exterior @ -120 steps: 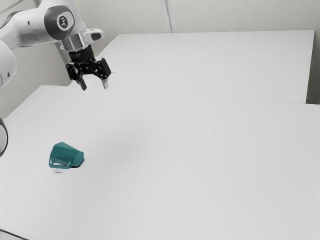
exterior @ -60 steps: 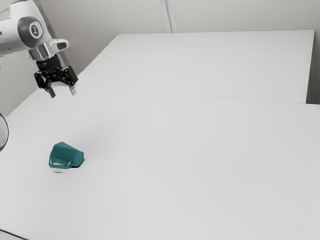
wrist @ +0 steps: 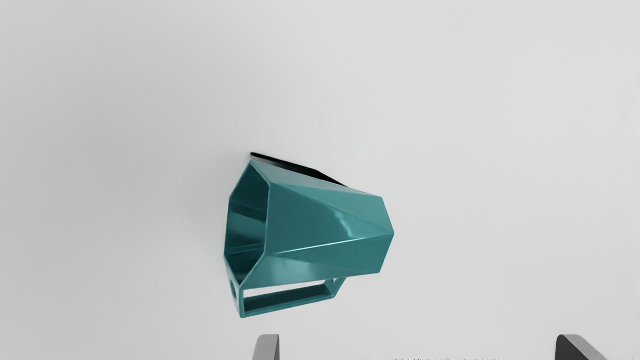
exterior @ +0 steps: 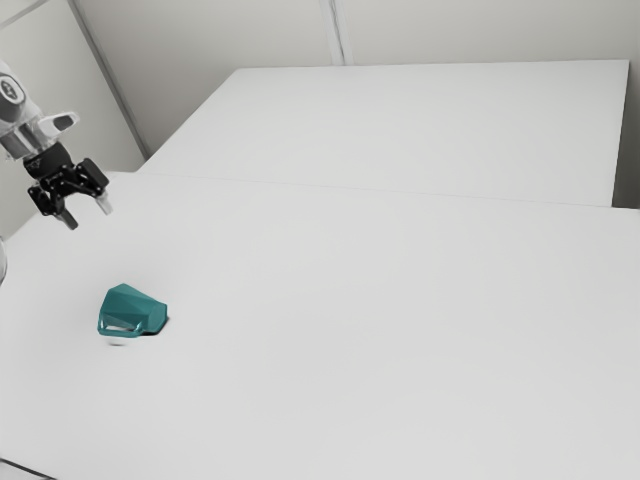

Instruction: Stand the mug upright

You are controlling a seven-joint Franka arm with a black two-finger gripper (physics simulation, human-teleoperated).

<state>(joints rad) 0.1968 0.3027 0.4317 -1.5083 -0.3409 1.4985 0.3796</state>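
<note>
A teal faceted mug is seen lying on its side on the white table, between eight and nine o'clock from the middle of the exterior view. In that view its long axis is laid roughly from nine o'clock to three, slightly slanted: the wider, open mouth is pointed toward nine, the narrower base toward three. The angular handle is turned toward six o'clock there; in the wrist view it is found on the side nearest the fingertips. Through the mouth, shaded teal inner walls can be seen. Along the side away from the handle a thin dark strip is seen; whether it is shadow cannot be told.

The black gripper is held above the table, at eleven o'clock from the mug in the exterior view, its fingers angled toward five. They are spread wide, and nothing is gripped. The white arm is seen at about ten o'clock. Toward twelve, beyond a seam, another white surface is seen.
</note>
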